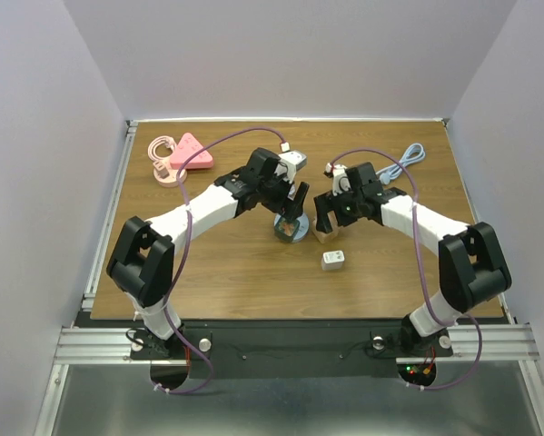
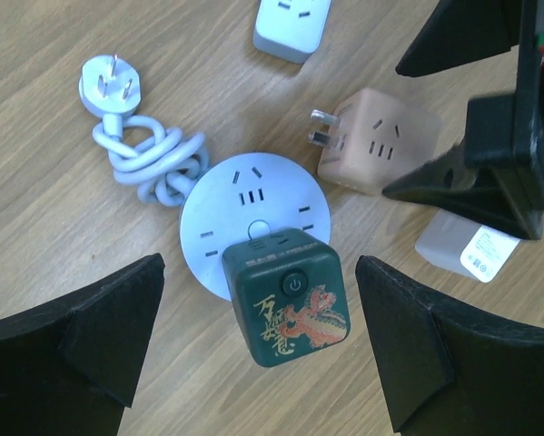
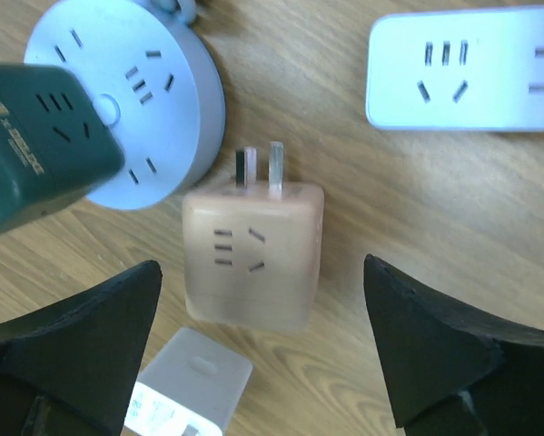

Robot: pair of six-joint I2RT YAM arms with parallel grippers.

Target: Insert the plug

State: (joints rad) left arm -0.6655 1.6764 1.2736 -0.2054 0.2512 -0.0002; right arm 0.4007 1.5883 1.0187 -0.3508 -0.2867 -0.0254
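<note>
The plug, a beige cube adapter, lies on its side on the wooden table, its two prongs pointing at a round white socket hub. My right gripper hangs open directly above the cube, one finger on each side and neither touching it. A dark green cube with a dragon print stands on the near edge of the hub. My left gripper is open above the green cube without contact. From above, both grippers meet at the table's middle.
A small white charger lies just beside the beige cube. A white power strip sits behind it. A white plug with its knotted cable rests next to the hub. A pink power strip lies at the back left.
</note>
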